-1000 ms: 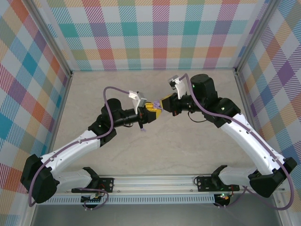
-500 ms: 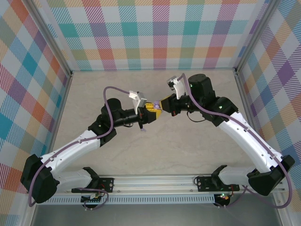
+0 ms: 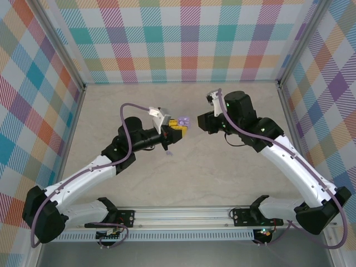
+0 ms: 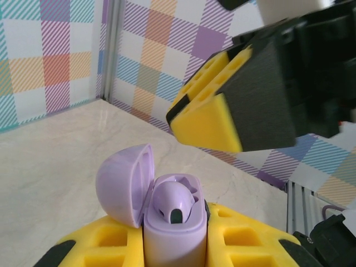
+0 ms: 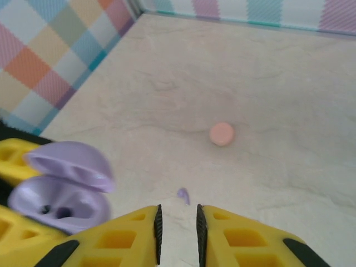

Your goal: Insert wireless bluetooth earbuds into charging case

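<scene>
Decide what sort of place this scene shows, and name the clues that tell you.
Probably a robot test cell in a lab: the left arm and the right arm are bolted to an aluminium rail at a marble-look table, boxed in by plaid panel walls.

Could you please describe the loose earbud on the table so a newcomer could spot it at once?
Find the left arm's tool, holding the open lilac charging case above the middle of the table. On the tabletop nearer the arm bases lies the earbud. It is a tiny lilac speck lying free, far smaller than the case and than the round salmon-pink disc near it.
</scene>
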`<action>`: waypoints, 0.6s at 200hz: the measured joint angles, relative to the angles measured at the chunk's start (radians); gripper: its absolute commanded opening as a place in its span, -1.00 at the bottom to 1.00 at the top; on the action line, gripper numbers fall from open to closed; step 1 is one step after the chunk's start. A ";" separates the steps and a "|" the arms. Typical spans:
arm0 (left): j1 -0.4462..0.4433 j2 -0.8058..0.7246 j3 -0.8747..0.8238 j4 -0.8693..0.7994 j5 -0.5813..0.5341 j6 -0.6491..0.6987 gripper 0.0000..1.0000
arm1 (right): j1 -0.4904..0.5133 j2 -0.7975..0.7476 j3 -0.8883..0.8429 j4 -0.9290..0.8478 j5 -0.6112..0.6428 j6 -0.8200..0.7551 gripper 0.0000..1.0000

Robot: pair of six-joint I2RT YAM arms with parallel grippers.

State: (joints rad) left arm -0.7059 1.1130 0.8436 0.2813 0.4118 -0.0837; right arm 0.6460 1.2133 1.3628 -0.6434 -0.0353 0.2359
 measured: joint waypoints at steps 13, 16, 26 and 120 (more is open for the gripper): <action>0.000 -0.019 0.006 -0.025 -0.006 0.011 -0.91 | -0.009 0.022 0.000 -0.017 0.021 0.016 -0.44; 0.000 -0.023 0.007 -0.029 -0.006 0.014 -0.91 | -0.012 0.029 0.000 -0.019 0.023 0.019 -0.44; 0.000 -0.040 0.015 -0.050 -0.007 0.024 -0.91 | -0.021 0.055 0.000 -0.027 0.027 0.027 -0.44; 0.000 -0.187 0.085 -0.158 -0.002 0.070 -0.88 | -0.064 0.423 -0.027 0.007 -0.210 0.071 -0.36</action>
State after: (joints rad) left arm -0.7063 0.9260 0.9283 0.1238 0.4095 -0.0135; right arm 0.5823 1.6360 1.3354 -0.6365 -0.2451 0.3073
